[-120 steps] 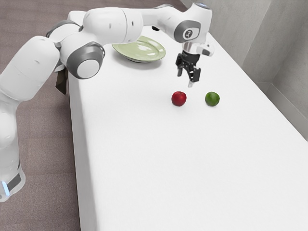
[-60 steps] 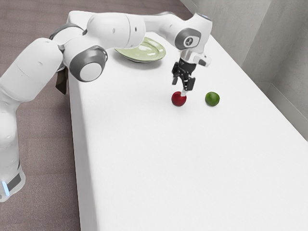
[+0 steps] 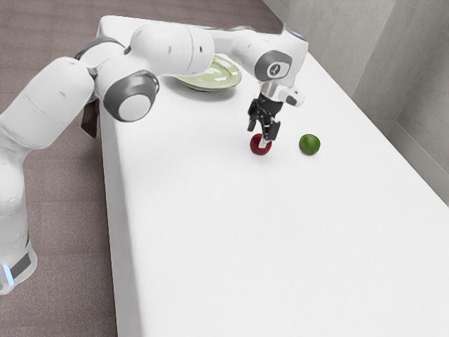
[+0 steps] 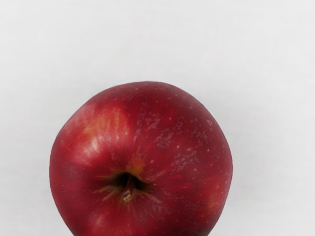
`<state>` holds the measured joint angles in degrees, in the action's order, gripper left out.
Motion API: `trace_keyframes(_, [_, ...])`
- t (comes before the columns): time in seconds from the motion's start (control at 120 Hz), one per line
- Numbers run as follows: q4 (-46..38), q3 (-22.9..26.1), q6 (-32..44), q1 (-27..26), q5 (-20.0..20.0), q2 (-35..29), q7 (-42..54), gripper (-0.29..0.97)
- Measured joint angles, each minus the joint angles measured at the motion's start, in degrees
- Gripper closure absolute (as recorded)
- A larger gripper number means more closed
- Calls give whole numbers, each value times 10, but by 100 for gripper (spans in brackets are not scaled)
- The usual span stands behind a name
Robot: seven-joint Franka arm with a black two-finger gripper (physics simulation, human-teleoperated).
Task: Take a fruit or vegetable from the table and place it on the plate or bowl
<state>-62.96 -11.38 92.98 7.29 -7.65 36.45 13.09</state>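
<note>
Up front, plain white counter (image 3: pixel 231 267), a bare stretch offering working room. Further in, red apple (image 3: pixel 259 149) sitting on that counter, stem dimple turned up toward the wrist camera, so resting steady rather than ready to roll. Directly over its top, black hand (image 3: pixel 263 135), pointed straight down, jaws apart and straddling the fruit on two sides. Released rather than clenched, as far as can be judged. Lowered that way, presumably, to bring the widest part of the apple between the jaws before squeezing. Centred under the wrist too, good for an even grip. Just beyond, toward the exterior view's right, green lime (image 3: pixel 309 144), near the apple but apart from it and out of the hand's way, so unlikely to be knocked. Farther back, white arm (image 3: pixel 175 49) stretched low across from the exterior view's left, hiding part of the pale green plate (image 3: pixel 223 76). Plate at the far end of the counter, well apart from the apple, and the likely drop-off. Still to come, by this reading: squeeze, lift, carry back along the arm's own line, then a gentle release to keep a round fruit from rolling off so shallow a dish.
</note>
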Motion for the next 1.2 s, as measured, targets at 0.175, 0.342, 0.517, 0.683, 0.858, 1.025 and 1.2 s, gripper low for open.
trace_keyframes(0.175, [0, 0, 12, 0, 0, 5, 5, 0])
trace_keyframes(0.342, [0, 0, 27, 1, -1, 11, 8, 0])
trace_keyframes(0.517, [0, 0, 44, 1, -4, 24, 12, 0])
trace_keyframes(0.683, [0, 0, 55, 1, -6, 29, 14, 0])
trace_keyframes(0.858, [0, 0, 62, 1, -9, 30, 15, 1])
trace_keyframes(1.025, [0, 0, 65, 1, -14, 31, 15, 15])
trace_keyframes(1.2, [0, 0, 66, 1, -13, 31, 12, 29])
